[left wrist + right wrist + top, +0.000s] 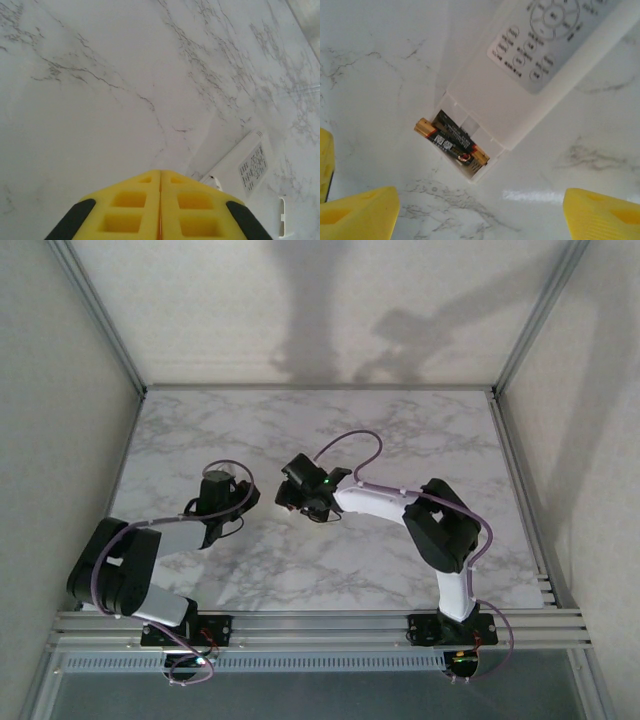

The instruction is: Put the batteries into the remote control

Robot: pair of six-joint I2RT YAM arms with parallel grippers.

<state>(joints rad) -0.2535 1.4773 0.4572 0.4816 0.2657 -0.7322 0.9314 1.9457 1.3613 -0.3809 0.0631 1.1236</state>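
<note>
The white remote control (485, 100) lies on the marble with its grey keypad patch up and its end compartment open. Two dark batteries (451, 140) with gold-copper ends lie side by side in that compartment, and one gold end pokes over the edge. My right gripper (480, 215) hangs open just above them, a yellow finger on each side and nothing between. In the left wrist view the remote control (235, 167) lies to the right of my left gripper (160, 200), whose yellow fingers are pressed together and empty. From above, the left gripper (250, 498) and right gripper (292, 496) are close together mid-table.
A small white flat piece (282, 217) lies on the marble table (420, 430) just past the remote, at the frame's lower right. Pale enclosure walls and a metal frame (515, 470) bound the table. A rail (320, 625) runs along the near edge.
</note>
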